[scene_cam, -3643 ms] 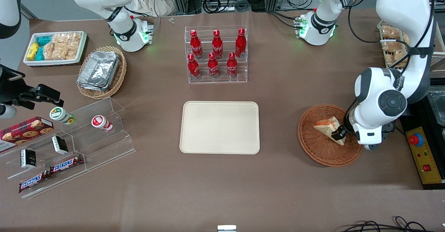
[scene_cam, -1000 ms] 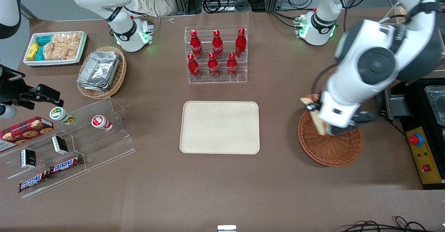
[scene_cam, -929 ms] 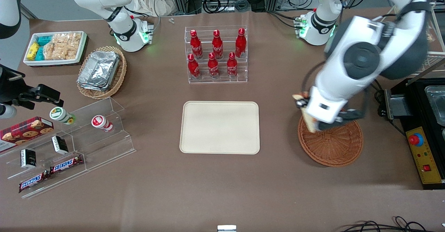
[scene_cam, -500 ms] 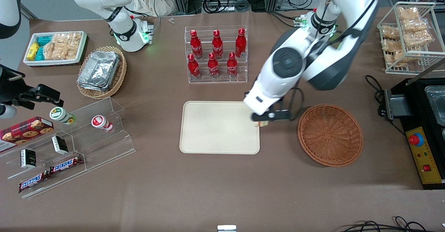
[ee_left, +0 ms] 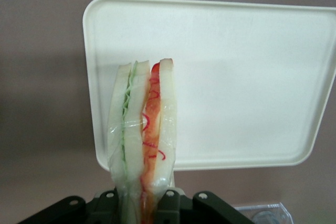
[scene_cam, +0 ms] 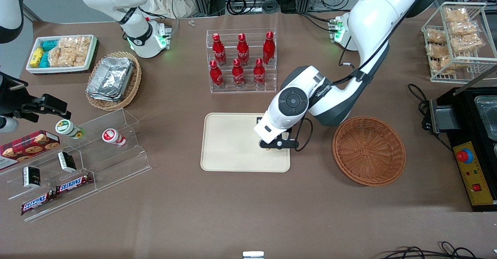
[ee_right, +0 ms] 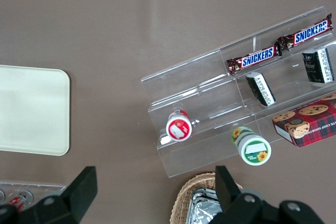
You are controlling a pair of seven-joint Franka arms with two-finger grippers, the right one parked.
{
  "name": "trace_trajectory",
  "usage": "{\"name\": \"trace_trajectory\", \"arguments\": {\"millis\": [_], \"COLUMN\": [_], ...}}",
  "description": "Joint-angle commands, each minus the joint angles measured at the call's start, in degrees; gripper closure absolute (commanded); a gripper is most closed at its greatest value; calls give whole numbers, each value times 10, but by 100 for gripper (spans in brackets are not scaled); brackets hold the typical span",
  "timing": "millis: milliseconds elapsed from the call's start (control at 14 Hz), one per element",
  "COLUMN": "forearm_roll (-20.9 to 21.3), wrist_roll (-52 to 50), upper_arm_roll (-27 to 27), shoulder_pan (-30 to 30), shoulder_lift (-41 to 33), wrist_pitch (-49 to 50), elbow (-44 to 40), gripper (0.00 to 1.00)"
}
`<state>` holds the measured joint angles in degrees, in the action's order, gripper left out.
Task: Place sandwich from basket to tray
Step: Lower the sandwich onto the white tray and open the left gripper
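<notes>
- The gripper is clamped on the sandwich, which hangs upright in the air, long axis pointing away from the fingers.
- The tray lies directly below, its end nearer the basket under the gripper.
- Soft pale bread, red and green filling, glossy wrap; smooth cream tray with a low rim; empty woven basket.

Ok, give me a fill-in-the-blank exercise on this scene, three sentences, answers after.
1. The gripper is shut on the ____.
2. The gripper hangs above the cream ____, at its end nearer the basket.
3. The basket now holds ____.

Missing words: sandwich; tray; nothing
</notes>
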<state>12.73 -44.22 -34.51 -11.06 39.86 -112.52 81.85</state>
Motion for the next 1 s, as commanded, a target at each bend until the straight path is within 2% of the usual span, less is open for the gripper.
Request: {"name": "trace_trajectory", "arguments": {"millis": [0, 786, 857, 929], "forearm_roll": [40, 99, 100, 100], "wrist_roll": [-27, -27, -28, -29], "upper_arm_roll": [1, 1, 1, 1], "shoulder_pan": [-8, -7, -7, -7], "shoulder_lift": [22, 72, 73, 73], "wrist_pitch": [-9, -33, -33, -33], "elbow": [-1, 16, 16, 17], "gripper": [100, 100, 94, 77]}}
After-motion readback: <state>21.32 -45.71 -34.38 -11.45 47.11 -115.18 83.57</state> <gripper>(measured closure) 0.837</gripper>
